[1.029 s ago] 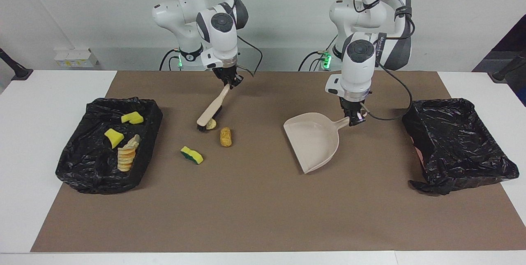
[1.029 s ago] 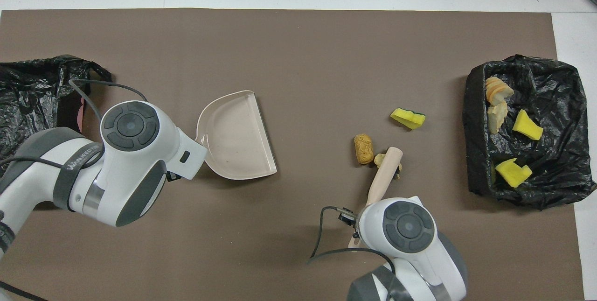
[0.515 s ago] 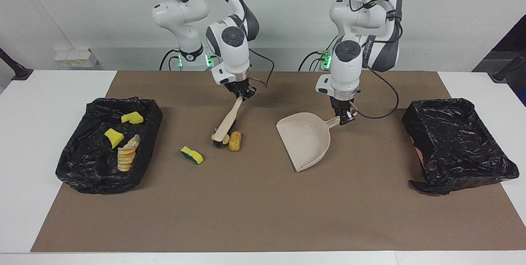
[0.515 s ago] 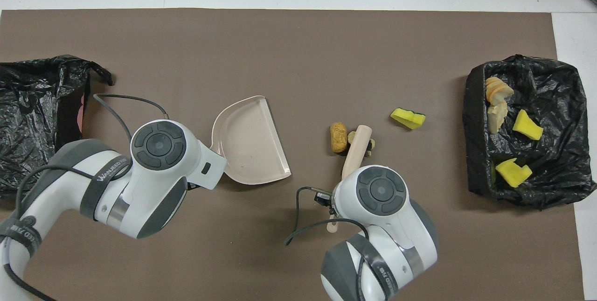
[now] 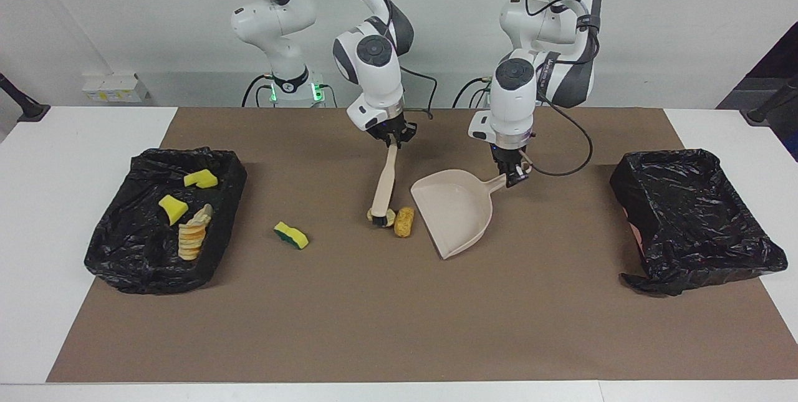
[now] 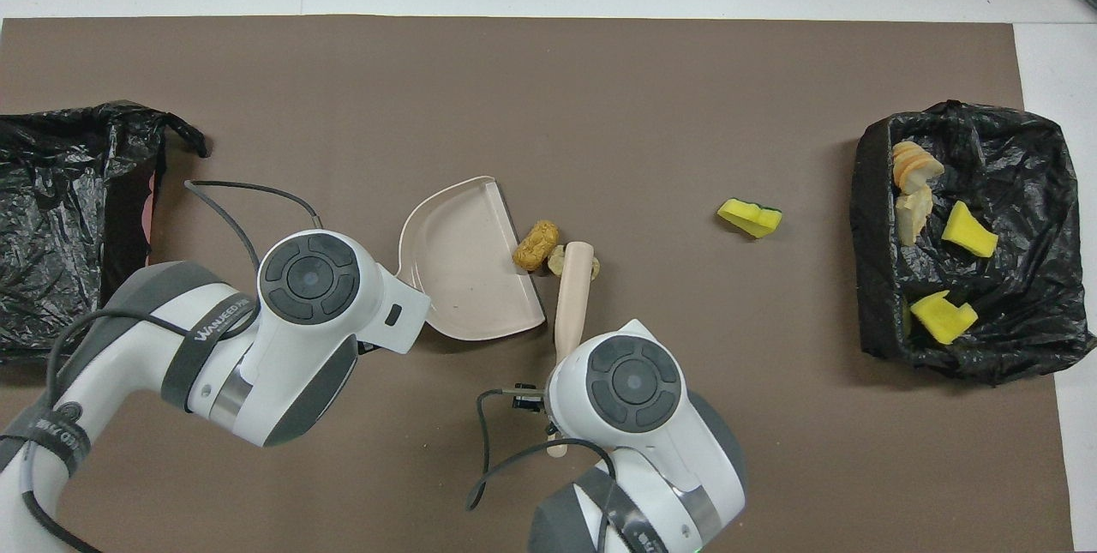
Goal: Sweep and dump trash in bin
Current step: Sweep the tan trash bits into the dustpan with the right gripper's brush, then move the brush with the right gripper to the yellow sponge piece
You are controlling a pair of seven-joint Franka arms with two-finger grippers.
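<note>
My right gripper (image 5: 393,139) is shut on the handle of a wooden brush (image 5: 383,182) that slants down to the mat. The bristles touch a pale tan lump (image 5: 386,220) beside an orange-brown lump (image 5: 404,222) (image 6: 535,245), which lies at the lip of the beige dustpan (image 5: 454,210) (image 6: 463,257). My left gripper (image 5: 512,176) is shut on the dustpan's handle, and the pan rests on the mat. A green-backed yellow sponge (image 5: 291,235) (image 6: 750,217) lies alone toward the right arm's end. In the overhead view both wrists hide the grippers.
A black-lined bin (image 5: 124,265) (image 6: 874,279) at the right arm's end holds yellow sponge pieces (image 5: 173,209) and a tan lump (image 5: 193,234). Another black-lined bin (image 5: 692,218) (image 6: 60,219) stands at the left arm's end. A brown mat (image 5: 399,315) covers the table.
The brush has swept both lumps toward the left arm's end, up to the dustpan's lip. The left arm has slid the dustpan toward them. The sponge has not moved.
</note>
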